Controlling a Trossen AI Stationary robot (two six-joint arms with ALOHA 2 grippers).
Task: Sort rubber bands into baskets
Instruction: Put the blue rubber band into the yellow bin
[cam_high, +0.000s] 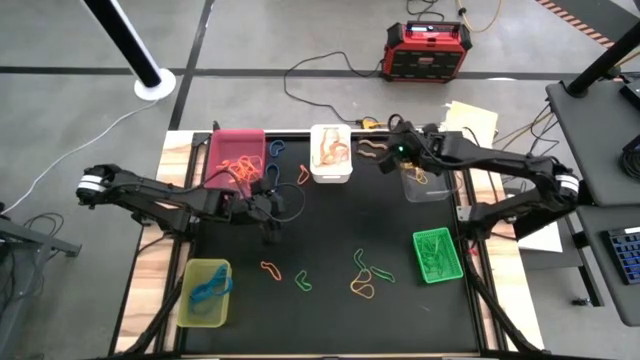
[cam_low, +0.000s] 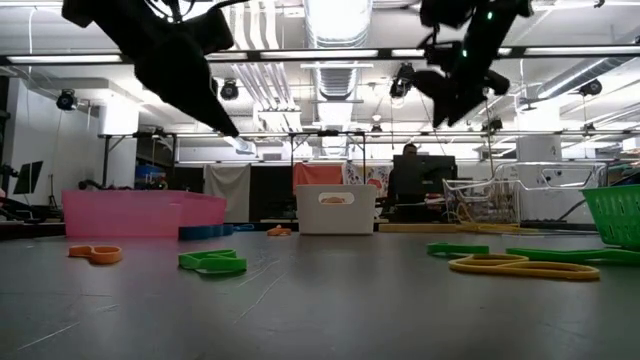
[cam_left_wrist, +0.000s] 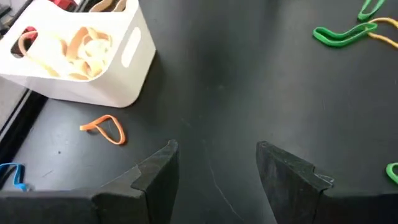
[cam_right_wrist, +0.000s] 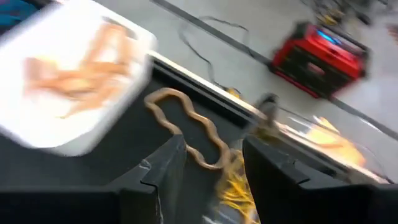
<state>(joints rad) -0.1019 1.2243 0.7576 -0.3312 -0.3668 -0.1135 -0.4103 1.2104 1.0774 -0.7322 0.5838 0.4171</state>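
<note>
My left gripper (cam_high: 270, 228) hangs open over the black mat, in front of the pink basket (cam_high: 237, 155). In its wrist view its fingers (cam_left_wrist: 214, 149) stand apart above bare mat, near an orange rubber band (cam_left_wrist: 104, 129) and the white basket (cam_left_wrist: 74, 56) holding tan bands. My right gripper (cam_high: 387, 148) is open in the air between the white basket (cam_high: 331, 152) and the clear basket (cam_high: 425, 180). A wavy tan band (cam_right_wrist: 186, 124) lies on the mat under it. Loose bands (cam_high: 365, 275) lie in the mat's middle.
A bright green basket (cam_high: 437, 255) stands at the right and a yellow-green one (cam_high: 204, 292), holding blue bands, at the near left. A red-and-black power box (cam_high: 425, 50) with cables sits on the floor beyond the table. A person (cam_low: 408, 180) stands far behind the table.
</note>
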